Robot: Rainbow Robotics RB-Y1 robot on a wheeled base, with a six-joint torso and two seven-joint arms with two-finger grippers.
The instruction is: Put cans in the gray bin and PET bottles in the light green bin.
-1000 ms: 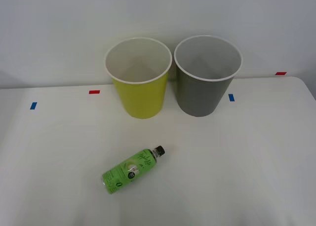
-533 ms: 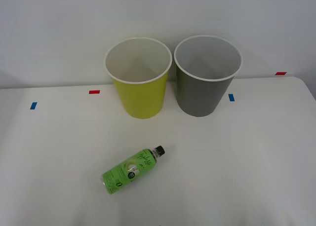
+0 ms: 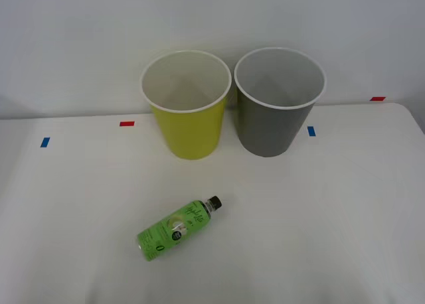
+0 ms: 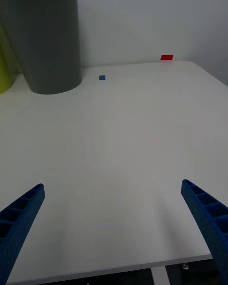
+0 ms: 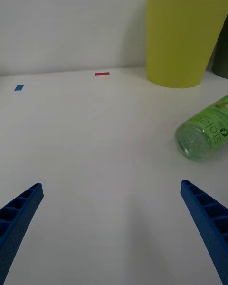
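A small clear PET bottle point(image 3: 176, 228) with a bright green label and black cap lies on its side on the white table point(image 3: 319, 218), in front of the bins. The light green bin point(image 3: 187, 105) stands upright at the back, and the gray bin point(image 3: 277, 101) stands right beside it. Both bins look empty inside. In the left wrist view my left gripper point(image 5: 114, 232) is open low over the table, with the bottle point(image 5: 204, 135) ahead and off to one side and the light green bin point(image 5: 183, 33) beyond. My right gripper point(image 4: 114, 232) is open near the table's front edge, the gray bin point(image 4: 47, 40) far ahead. No cans are in view.
Small red tape marks point(image 3: 126, 123) and blue tape marks point(image 3: 311, 131) are stuck to the table near its back and sides. A pale wall rises right behind the bins.
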